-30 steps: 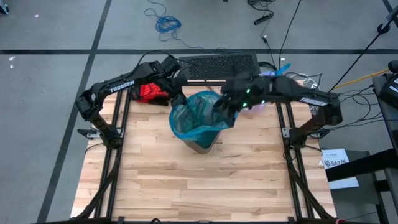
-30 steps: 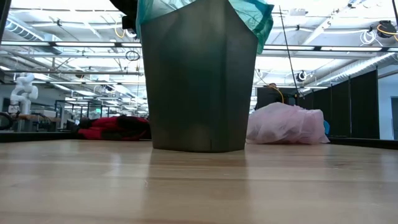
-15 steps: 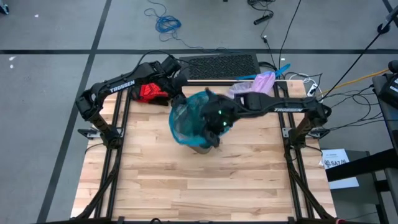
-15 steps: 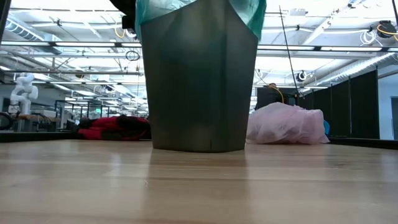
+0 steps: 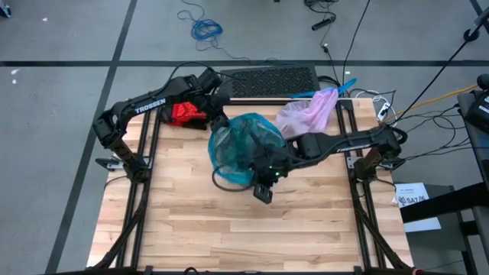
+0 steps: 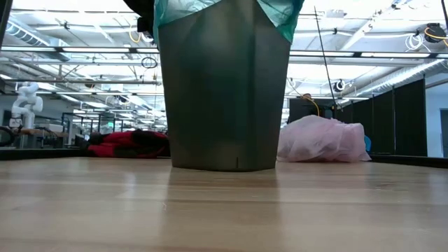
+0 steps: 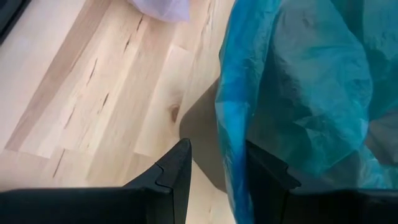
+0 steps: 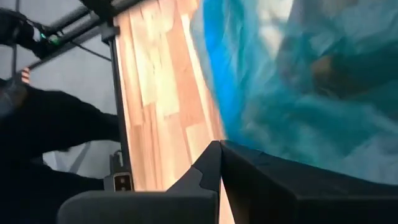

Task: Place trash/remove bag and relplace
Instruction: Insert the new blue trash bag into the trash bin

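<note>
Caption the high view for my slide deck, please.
Both grippers, left and right, work the teal bag over the bin; the lilac bag lies behind.

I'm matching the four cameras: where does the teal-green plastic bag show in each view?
High view: teal-green plastic bag, table centre, over the bin.
Low view: draped over the grey bin's rim, top edge.
Left wrist view: fills the right half.
Right wrist view: upper right.
Shared landmark: pale lilac-pink bag.
</note>
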